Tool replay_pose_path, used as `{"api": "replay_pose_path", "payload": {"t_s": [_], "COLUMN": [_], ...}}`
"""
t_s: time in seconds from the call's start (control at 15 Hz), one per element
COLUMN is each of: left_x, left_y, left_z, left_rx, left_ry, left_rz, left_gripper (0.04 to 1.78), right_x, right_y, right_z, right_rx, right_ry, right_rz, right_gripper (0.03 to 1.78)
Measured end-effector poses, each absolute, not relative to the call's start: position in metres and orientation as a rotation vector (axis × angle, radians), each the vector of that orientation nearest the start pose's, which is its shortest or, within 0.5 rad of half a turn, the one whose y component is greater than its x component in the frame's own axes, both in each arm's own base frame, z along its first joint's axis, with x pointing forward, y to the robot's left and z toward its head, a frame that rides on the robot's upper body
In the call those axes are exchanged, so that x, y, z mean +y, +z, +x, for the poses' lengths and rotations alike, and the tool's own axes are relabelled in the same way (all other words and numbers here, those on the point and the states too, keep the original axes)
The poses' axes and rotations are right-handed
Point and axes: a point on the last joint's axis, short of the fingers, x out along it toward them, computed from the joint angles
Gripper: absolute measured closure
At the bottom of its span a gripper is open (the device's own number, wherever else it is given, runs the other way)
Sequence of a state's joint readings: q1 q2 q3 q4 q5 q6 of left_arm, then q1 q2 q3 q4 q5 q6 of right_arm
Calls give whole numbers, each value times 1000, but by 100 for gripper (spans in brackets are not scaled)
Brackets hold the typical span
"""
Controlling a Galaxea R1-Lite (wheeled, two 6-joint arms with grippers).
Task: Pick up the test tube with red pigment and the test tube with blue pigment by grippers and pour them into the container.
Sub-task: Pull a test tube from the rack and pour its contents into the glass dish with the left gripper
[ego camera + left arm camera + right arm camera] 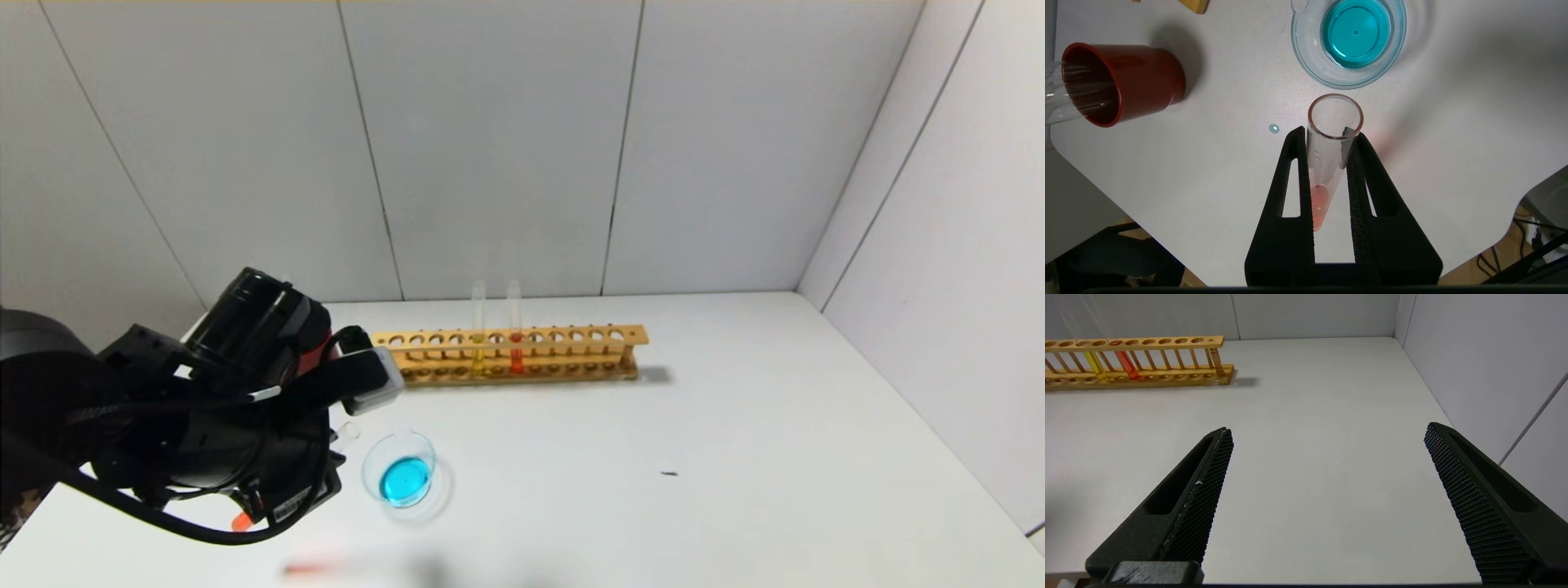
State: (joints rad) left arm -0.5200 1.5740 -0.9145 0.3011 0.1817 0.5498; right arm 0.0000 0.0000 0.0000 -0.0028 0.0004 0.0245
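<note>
The left gripper [1331,136] is pinching the red tube [1331,163], mouth pointing toward the dish [1306,61], which is already holding blue liquid. Pouring red is the step in hand; next, tipping the mouth over the rim. A red cup [1122,83], seemingly holding an emptied tube, is standing nearby. The right gripper [1327,441] is waiting spread wide.

I count one wooden rack [510,357] holding two tubes, one yellow tube [478,327] and one orange-red tube [514,325], plus a third tube with red pigment [1331,159] in my left gripper [1331,136], one glass container [1349,43], one dark red cup [1122,81], and two grippers including my right gripper [1327,437].
</note>
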Motion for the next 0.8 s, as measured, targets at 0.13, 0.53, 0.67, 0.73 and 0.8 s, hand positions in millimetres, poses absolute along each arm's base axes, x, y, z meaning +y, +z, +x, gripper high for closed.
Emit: {"api": "replay_pose_path", "payload": {"t_s": [0.13,0.53,0.67,0.73,0.8], "left_x": [-124,-140,-147,-149,-152], "left_y": [170,170,169,168,168], "left_z": [224,244,254,259,264], "left_rx": [861,1036,1072,1089,1109], "left_ry": [-577,-605,-613,-612,-608], "left_rz": [869,994,1013,1023,1037], "left_gripper": [152,152,152,152,152], "right_x": [0,0,0,0,0], "right_y": [76,76,76,76,76], "right_z": [-23,-23,-23,-23,-23], "right_rx": [-3,-3,-3,-3,-3], "right_ry": [1,1,0,0,1], "right_rz": [24,24,24,24,24], "right_gripper": [10,10,10,10,10]}}
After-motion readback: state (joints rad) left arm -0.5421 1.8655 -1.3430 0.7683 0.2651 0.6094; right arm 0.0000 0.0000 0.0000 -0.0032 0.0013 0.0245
